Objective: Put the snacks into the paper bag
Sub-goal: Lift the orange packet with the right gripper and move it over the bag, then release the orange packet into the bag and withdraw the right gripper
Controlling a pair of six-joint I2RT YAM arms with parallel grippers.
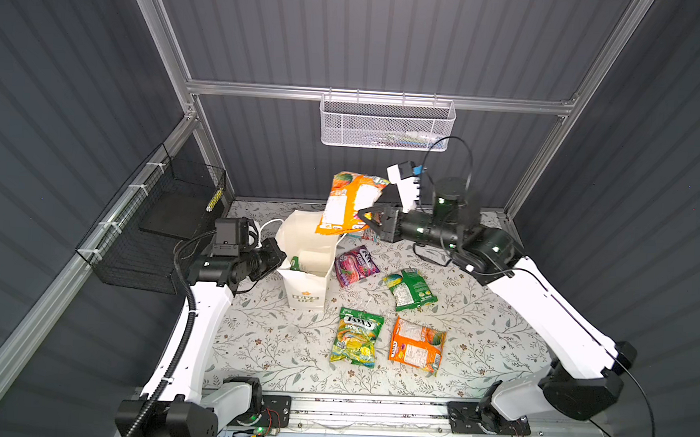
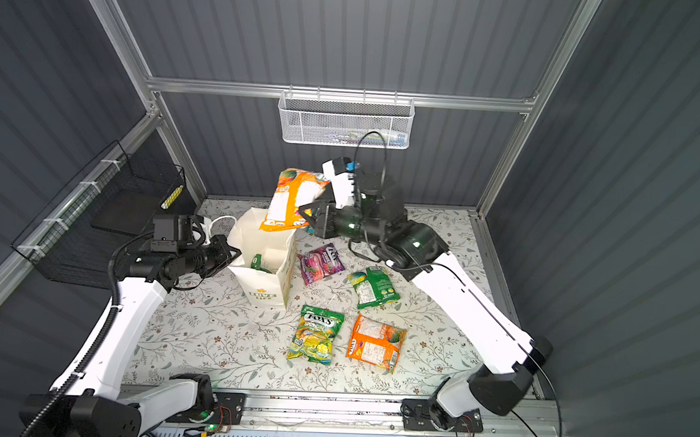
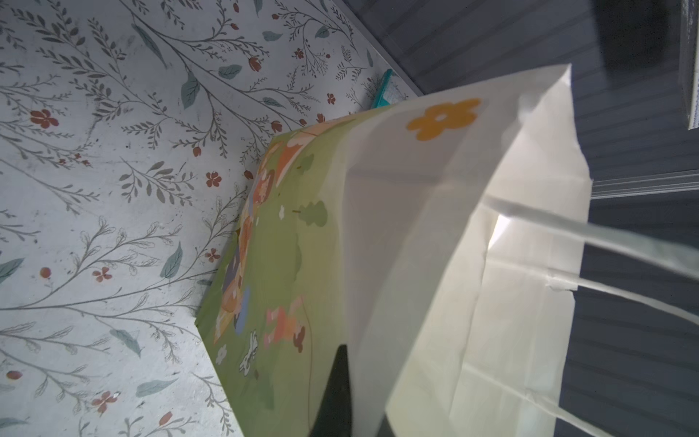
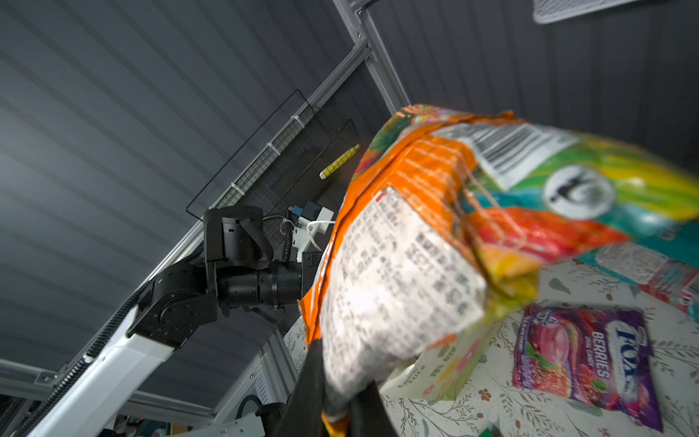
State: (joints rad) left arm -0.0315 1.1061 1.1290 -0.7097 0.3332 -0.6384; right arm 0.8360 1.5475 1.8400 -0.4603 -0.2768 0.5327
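seven snacks, one paper bag

In both top views we are looking steeply down from high at the front, facing the back wall and taking in the whole table. On the left wrist we are sitting right against the bag, looking along its side to the table. On the right wrist we are peering past the orange packet, very near, toward the left arm. All four are sharing the bag.
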